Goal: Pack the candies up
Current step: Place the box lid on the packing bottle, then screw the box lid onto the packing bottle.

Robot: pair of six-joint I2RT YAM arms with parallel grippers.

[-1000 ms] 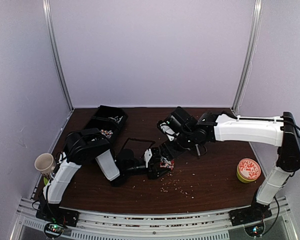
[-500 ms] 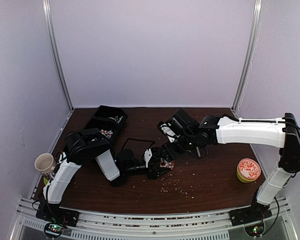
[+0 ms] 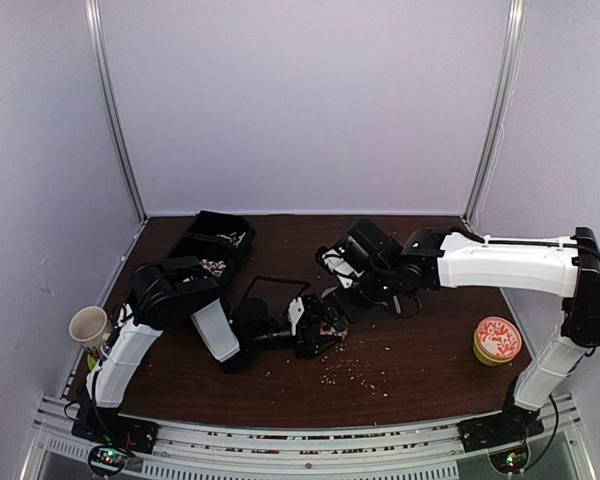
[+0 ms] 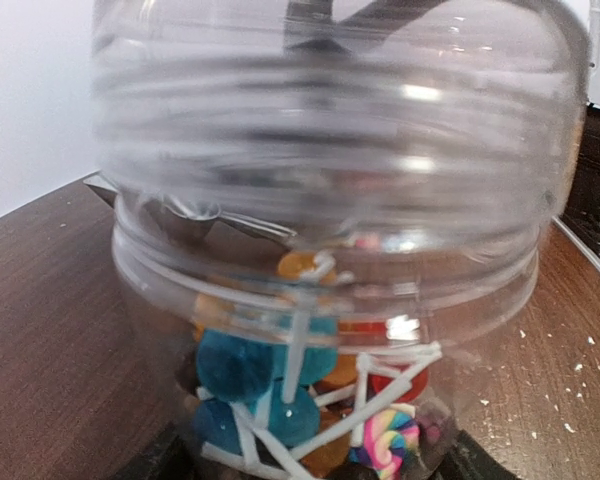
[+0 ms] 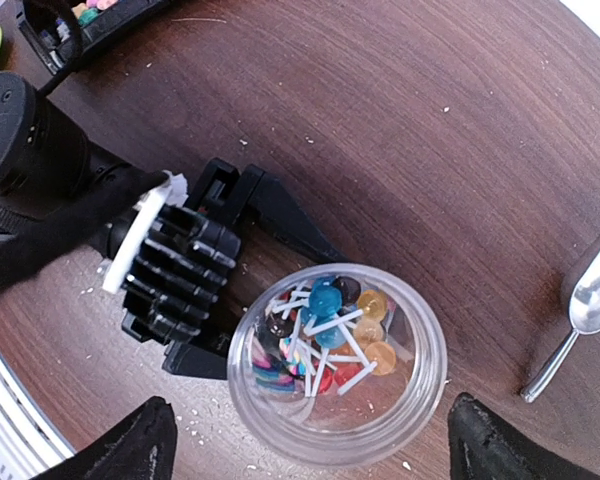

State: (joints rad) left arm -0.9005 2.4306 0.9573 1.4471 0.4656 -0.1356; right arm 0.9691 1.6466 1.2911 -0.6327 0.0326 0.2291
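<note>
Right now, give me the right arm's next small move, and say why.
Probably lift the right gripper clear of the jar and swing back to the black tray for another pick. Its jaws stand wide open and empty above the jar, which the left gripper holds. The candies fill only its bottom, and more lie in the tray.

The left arm (image 3: 130, 345) lay low, reaching toward the centre, and the left claw (image 3: 323, 330) was clamped sideways on the jar (image 5: 420, 330). The right arm (image 3: 500, 262) stretched leftward from the right side, wrist bent down; the right claw (image 3: 342, 302) hung over that spot, fingers (image 5: 145, 445) spread wide.
</note>
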